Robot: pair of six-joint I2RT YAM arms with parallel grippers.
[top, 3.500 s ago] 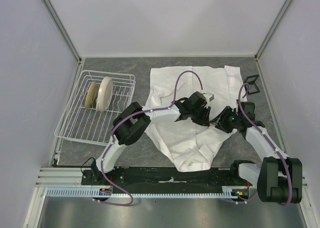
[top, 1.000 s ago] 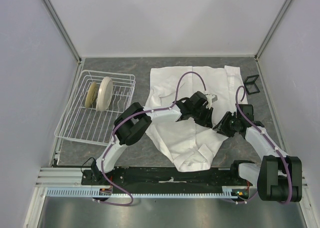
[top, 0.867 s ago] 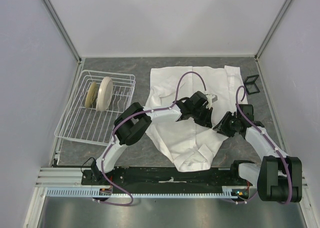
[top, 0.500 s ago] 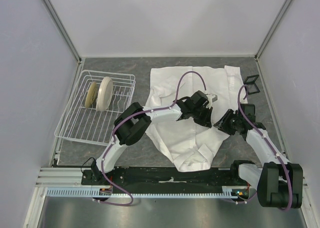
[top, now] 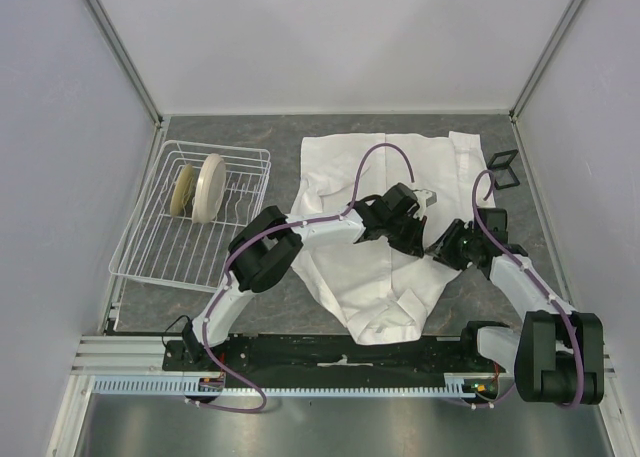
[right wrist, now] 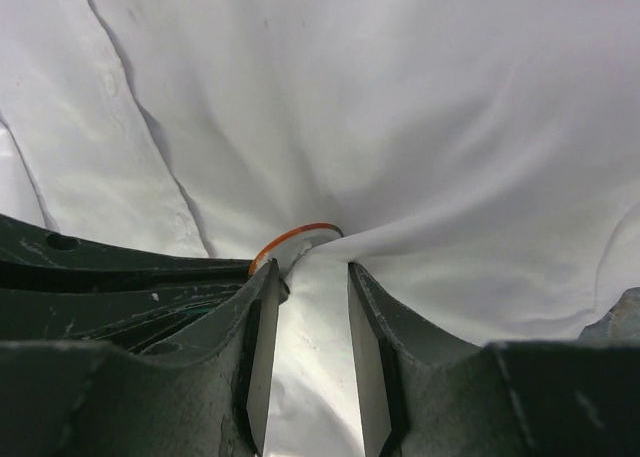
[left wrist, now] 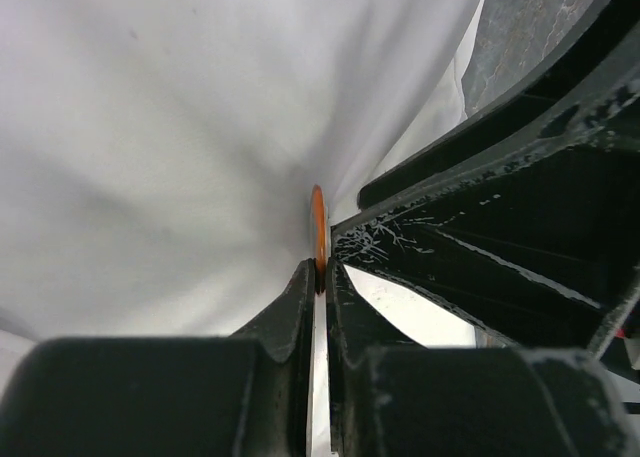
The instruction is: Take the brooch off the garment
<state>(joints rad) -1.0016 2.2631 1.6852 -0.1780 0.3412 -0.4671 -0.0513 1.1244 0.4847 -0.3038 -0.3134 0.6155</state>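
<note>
**Status.** The small, round, coppery-orange disc brooch (left wrist: 317,227) stands edge-on against the large white button-front shirt of thin wrinkled cloth (top: 345,162). It is near the shirt's middle, and the cloth puckers around it. The left gripper (left wrist: 320,273) is drawn narrow, its two black fingers pinching the brooch's lower rim. The right gripper (right wrist: 312,282) stands about a third open just beside it. A raised fold of shirt lies between its fingers, apparently unclamped.

**Hazards.**
1. Slip. The hold is on the rim only, so a sideways pull could let the brooch spring out.
2. Trapped cloth. Thin fabric lies right at the left fingertips. If it is pinched with the disc, pulling will lift the shirt instead of separating the two.
3. No counter-hold. Unless the right gripper closes on the fold, the shirt will likely travel with the brooch.
4. Contact. The grippers sit very close together, so any inward move risks a knock.

The fastening is hidden, and the way it releases cannot be told.
</note>
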